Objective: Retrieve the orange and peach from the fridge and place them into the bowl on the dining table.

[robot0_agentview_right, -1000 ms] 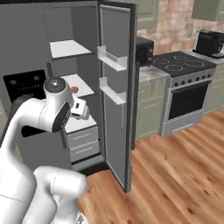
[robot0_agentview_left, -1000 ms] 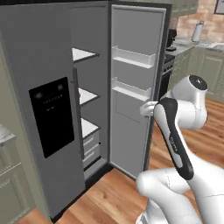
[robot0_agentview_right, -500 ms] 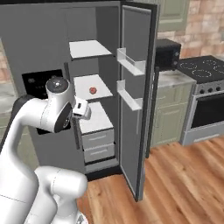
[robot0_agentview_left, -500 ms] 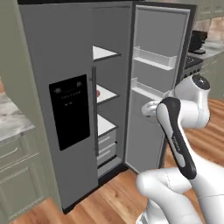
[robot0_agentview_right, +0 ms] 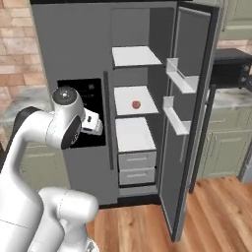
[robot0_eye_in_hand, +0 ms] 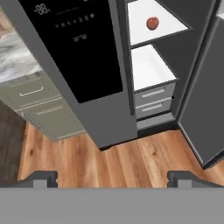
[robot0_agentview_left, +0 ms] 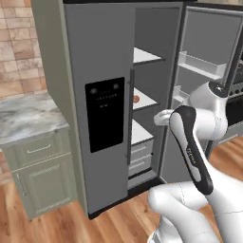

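Your base has driven since a second ago, so the fridge (robot0_agentview_right: pixel 78 59) now sits more centred, right door swung open. The fingers (robot0_eye_in_hand: pixel 113 177) are spread wide, holding nothing, well short of it. The peach (robot0_agentview_right: pixel 136 104) rests on the middle shelf (robot0_agentview_right: pixel 133 98).

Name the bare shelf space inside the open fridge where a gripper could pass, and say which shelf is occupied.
In the fridge, the top shelf and the lowest shelf above the drawers look bare. The middle shelf holds one reddish fruit, with bare room around it.
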